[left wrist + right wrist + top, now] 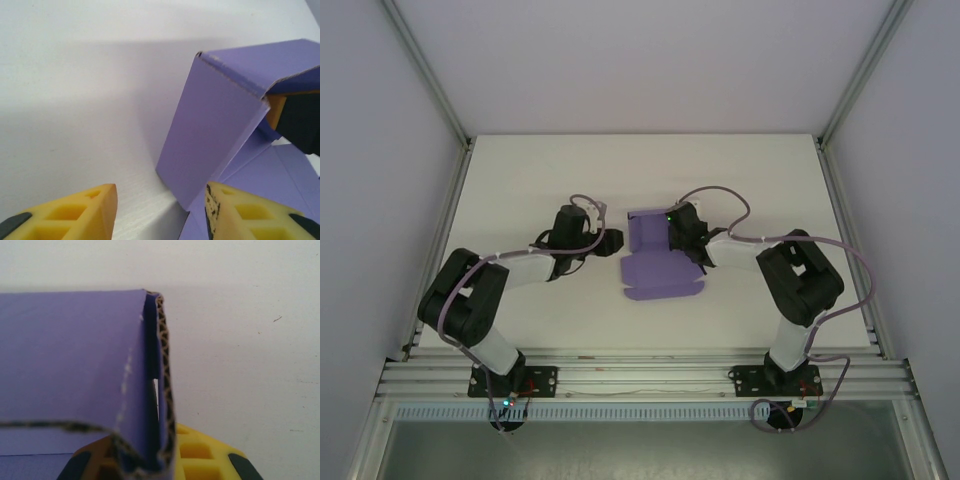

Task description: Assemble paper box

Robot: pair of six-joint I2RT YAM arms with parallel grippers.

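Masking the right fingers (200, 457) — a folded paper box (65, 360) wall.

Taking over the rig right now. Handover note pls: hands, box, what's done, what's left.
Left hand: open, holding nothing, low over the table beside a raised wall of the paper box.
Right hand: shut on the box's right side wall, card pinched between its fingers.
Box: mid-table between the arms, base flat on the table, back and both side walls upright.
Done: back and both side walls raised.
Left: the near panels lie flat; they need raising and tucking, likely a job for the free hand.
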